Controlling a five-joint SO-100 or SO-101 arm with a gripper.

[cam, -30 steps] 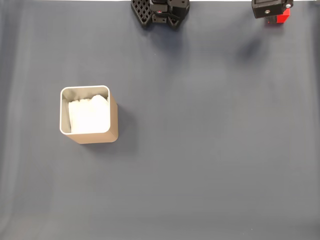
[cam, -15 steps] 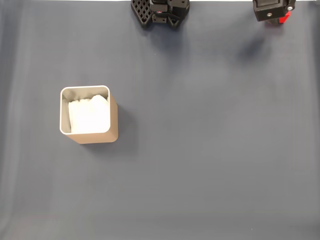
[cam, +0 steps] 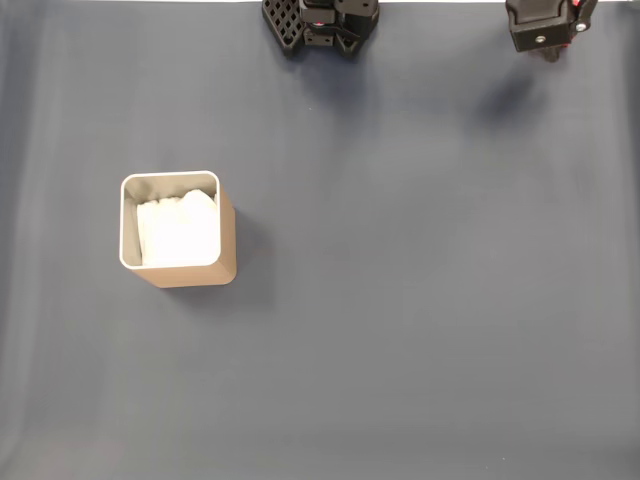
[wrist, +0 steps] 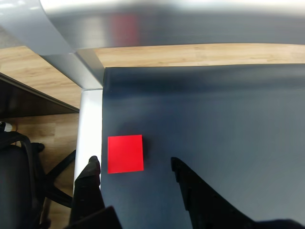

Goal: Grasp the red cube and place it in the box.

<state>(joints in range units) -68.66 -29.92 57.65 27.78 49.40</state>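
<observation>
Dark mat [wrist: 214, 119]: red cube [wrist: 125, 153] ungrasped, just ahead between the spread, empty fingers of claw [wrist: 135, 164]. Box [cam: 178, 230] far off; grasp and placement pending.

Even, soft light; faint shadow right of the box [cam: 185, 270]; sharp focus.

From my wrist feed I see a dark blue mat [wrist: 214, 119] covering the table, wood flooring [wrist: 43, 76] beyond its edge, a grey metal frame [wrist: 71, 43] and a black office chair [wrist: 19, 186].
</observation>
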